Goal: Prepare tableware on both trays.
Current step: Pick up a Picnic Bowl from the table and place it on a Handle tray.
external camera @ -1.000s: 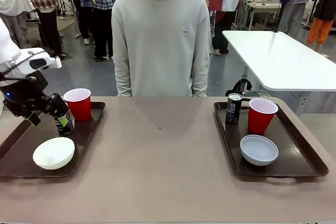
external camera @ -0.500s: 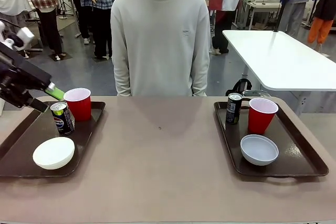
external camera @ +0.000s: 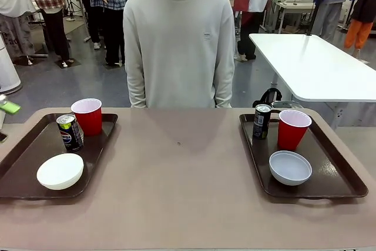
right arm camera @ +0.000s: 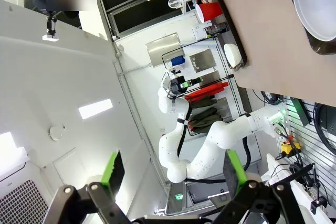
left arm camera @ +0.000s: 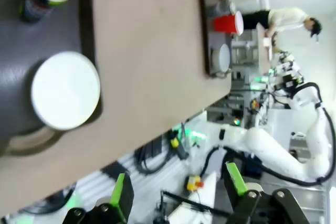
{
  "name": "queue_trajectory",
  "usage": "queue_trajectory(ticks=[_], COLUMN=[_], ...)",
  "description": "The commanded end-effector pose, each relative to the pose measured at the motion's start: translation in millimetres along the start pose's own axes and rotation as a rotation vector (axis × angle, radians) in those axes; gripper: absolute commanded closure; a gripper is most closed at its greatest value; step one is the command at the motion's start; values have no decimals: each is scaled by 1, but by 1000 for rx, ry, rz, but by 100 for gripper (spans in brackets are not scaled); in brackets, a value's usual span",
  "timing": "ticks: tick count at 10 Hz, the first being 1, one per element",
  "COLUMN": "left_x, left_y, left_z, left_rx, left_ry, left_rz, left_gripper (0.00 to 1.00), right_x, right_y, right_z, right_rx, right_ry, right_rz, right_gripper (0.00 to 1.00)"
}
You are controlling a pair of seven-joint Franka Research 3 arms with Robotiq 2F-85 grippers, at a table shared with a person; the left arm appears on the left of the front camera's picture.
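Trays look set; left gripper (left arm camera: 178,195) spread empty, bowl (left arm camera: 65,90) upper left; right gripper (right arm camera: 173,174) spread empty too.

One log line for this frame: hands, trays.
left hand: open, empty | right hand: open, empty | left dark brown plastic tray: loaded | right dark brown plastic tray: loaded

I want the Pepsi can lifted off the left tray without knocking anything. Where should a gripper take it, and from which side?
Grip the Pepsi can around its upper body, coming from above. It stands upright, with the red cup close behind on its right and the white bowl in front, so a sideways approach looks crowded.
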State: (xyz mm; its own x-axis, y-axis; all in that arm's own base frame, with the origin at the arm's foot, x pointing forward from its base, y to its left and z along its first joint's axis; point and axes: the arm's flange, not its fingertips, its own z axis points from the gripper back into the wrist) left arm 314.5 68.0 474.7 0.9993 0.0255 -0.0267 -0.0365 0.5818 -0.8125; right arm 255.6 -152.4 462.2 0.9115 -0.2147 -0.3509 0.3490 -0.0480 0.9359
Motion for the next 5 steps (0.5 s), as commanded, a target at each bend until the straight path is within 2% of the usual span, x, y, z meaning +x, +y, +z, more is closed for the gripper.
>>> queue_trajectory(ticks=[1, 2, 3, 4, 5], left_x=[19, 22, 21, 12, 12], left_y=[32, 37, 39, 40, 40], left_z=[21, 22, 21, 13, 13], left_rx=[36, 86, 126, 33, 33], left_ry=[97, 97, 48, 78, 78], left_rz=[25, 29, 47, 59, 59], left_gripper=[9, 9, 9, 9, 9], right_x=[-1, -1, -1, -1, -1], right_y=[1, 1, 1, 1, 1], right_z=[-3, -3, -3, -3, -3], right_rx=[20, 20, 20, 20, 20], right_ry=[7, 7, 7, 7, 7], right_rz=[11, 11, 11, 11, 11], right_gripper=[0, 0, 0, 0, 0])
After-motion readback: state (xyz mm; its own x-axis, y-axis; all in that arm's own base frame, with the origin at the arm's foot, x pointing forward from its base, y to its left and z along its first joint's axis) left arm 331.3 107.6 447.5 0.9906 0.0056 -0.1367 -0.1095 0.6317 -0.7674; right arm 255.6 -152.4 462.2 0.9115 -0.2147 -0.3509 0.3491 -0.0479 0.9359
